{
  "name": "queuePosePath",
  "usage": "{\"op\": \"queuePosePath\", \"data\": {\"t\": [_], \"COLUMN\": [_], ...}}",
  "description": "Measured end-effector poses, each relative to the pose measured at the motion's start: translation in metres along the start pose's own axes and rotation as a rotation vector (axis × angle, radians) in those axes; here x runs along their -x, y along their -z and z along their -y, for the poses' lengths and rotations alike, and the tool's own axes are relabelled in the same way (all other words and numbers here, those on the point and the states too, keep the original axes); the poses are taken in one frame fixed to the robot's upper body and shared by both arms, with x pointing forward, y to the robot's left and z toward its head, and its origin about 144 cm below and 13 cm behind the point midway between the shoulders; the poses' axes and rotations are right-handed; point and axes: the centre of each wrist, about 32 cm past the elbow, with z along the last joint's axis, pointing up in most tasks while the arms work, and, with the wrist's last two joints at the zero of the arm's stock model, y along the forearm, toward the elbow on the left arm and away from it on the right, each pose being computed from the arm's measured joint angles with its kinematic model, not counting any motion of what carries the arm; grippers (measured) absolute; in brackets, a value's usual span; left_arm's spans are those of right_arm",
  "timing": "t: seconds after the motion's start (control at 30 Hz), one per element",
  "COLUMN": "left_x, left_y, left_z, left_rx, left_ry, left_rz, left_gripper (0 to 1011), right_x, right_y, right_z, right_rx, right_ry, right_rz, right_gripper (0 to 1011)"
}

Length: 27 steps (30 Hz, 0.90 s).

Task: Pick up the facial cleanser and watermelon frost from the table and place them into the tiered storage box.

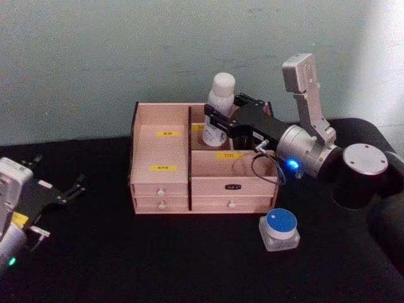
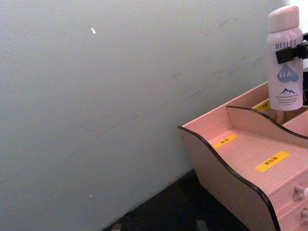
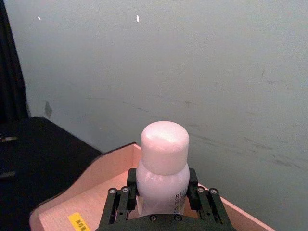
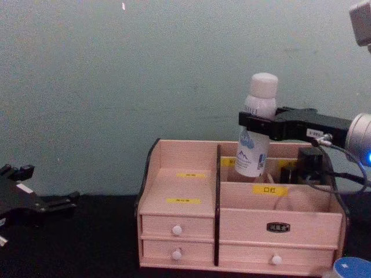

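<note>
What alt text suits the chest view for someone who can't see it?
The right gripper holds the facial cleanser over the rear right compartment of the tiered storage box. The left gripper rests at far left.

Black counter [image 1: 158,265] carries 2 things. Tiered storage box [image 1: 158,151] sits toward the back, approx. centre, drawers facing the robot. Watermelon frost [image 1: 280,228] stands upright, blue lid up, just off the box's front-right corner, on the robot's side.
</note>
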Motion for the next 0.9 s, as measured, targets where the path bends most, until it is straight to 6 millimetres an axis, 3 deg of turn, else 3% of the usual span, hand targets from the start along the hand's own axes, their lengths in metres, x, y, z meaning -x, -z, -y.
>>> {"op": "queuePosePath", "data": {"t": [0.9], "left_x": [0.0], "left_y": [0.0], "left_z": [0.0], "left_rx": [0.0], "left_ry": [0.0], "left_rz": [0.0], "left_gripper": [1001], "right_x": [-0.006], "right_y": [0.017], "right_z": [-0.015], "right_rx": [0.055], "right_ry": [0.014], "right_rz": [-0.031], "right_gripper": [594]}}
